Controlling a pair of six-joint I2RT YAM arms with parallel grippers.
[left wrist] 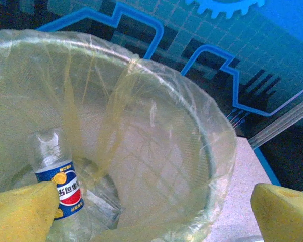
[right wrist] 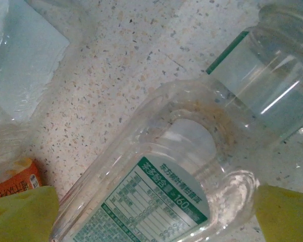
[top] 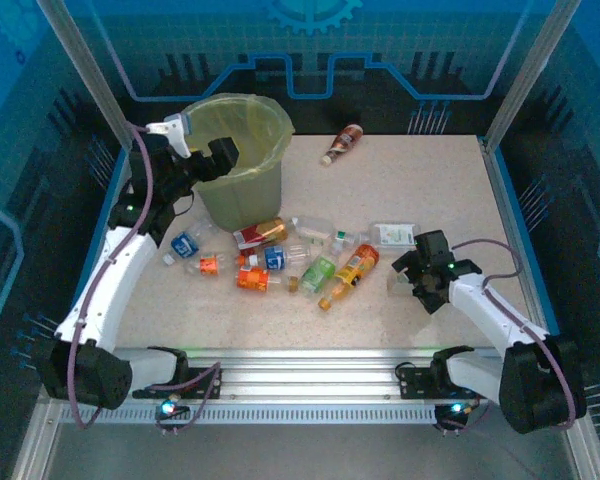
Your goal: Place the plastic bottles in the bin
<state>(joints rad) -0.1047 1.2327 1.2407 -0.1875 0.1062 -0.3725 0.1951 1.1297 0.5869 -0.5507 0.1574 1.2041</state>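
Plastic bottles (top: 280,258) left of wide-open right gripper (top: 408,272), one between its fingers (right wrist: 20,214); bin (top: 245,192) under wide-open left gripper (top: 202,148)

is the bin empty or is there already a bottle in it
Not empty. The left wrist view looks down into the bin, and a clear bottle with a blue label is inside it, near the bottom.

Clutter before the bin (top: 245,195)
Plastic bottles (top: 252,278) crowd the table (top: 430,190) just in front of the bin; right of it, one lone bottle (top: 342,144), otherwise open.
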